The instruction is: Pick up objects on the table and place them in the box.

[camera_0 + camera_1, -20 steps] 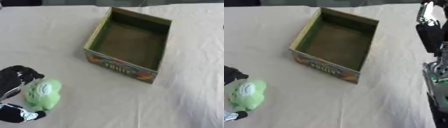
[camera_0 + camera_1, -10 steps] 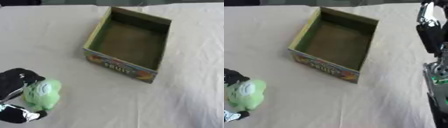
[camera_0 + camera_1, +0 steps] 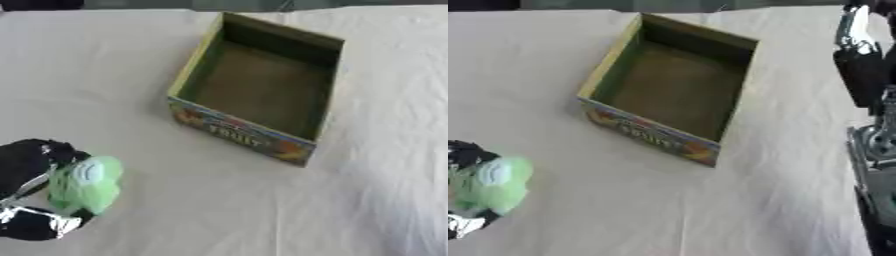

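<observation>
Left hand (image 3: 31,192) at lower left of the worktop (image 3: 114,75), fingers curled round a green toy (image 3: 85,182), thumb side below it. Toy sits in the hand well apart from the box (image 3: 254,95), which stands open and empty at centre, printed side facing the robot. Can't tell whether the toy is lifted or resting on the cloth.

Toy looks soft and rounded, probably plush or foam: light, squashy, not fragile, not slippery. Likely deforms under the fingers, so hold across its widest middle, fingers on one side and thumb opposite, as now. Risk is it squeezing out sideways, not breaking.

Right arm shows at the right edge in the right eye view; its hand is held up at the top right.
</observation>
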Available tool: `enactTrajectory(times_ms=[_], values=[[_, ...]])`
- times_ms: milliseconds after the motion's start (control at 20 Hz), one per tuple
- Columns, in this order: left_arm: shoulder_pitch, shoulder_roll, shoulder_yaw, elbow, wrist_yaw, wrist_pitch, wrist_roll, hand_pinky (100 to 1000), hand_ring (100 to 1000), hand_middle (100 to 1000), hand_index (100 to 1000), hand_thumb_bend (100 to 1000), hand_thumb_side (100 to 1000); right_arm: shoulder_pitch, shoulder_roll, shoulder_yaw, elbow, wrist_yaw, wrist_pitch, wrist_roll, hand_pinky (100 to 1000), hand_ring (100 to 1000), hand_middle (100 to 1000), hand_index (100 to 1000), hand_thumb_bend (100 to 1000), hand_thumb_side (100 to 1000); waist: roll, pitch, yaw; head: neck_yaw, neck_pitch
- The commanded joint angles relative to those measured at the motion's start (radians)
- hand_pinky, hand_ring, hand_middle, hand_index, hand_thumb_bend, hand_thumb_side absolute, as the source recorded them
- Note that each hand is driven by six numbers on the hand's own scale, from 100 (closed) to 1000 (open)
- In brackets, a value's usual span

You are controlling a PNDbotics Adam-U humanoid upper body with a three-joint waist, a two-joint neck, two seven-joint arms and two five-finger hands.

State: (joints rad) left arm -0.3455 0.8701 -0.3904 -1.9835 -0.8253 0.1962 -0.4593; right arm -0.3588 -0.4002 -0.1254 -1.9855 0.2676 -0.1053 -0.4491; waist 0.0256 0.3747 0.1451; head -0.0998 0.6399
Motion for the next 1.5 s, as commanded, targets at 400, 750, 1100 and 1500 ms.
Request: enactTrajectory(times_ms=[400,750,1100,1500], values=[[-0.019,0.002,0.013,-0.016,0.002,0.046,0.202,762,738,610,689,125,263,0.000,-0.009,-0.003,-0.014,-0.006,0.002,0.004,697,758,693,825,100,523,0.002,-0.017,0.001,0.003,-0.005],[-0.046,-0.012,0.041,-0.016,0.009,0.042,0.295,756,725,596,688,100,274,0.002,-0.012,-0.005,-0.014,-0.005,0.003,0.005,698,757,691,826,100,524,0.002,-0.017,0.002,0.001,-0.012],[-0.179,-0.036,0.086,-0.016,0.036,0.034,0.322,758,722,596,690,100,303,-0.003,-0.020,-0.005,-0.014,-0.003,0.000,0.002,699,756,692,826,100,524,0.006,-0.018,0.003,-0.004,-0.029],[-0.391,-0.090,0.072,-0.016,0.028,0.034,0.262,766,728,600,691,100,311,-0.012,-0.031,-0.003,-0.014,-0.003,-0.007,0.003,699,757,693,826,100,526,0.012,-0.019,0.000,-0.006,-0.026]])
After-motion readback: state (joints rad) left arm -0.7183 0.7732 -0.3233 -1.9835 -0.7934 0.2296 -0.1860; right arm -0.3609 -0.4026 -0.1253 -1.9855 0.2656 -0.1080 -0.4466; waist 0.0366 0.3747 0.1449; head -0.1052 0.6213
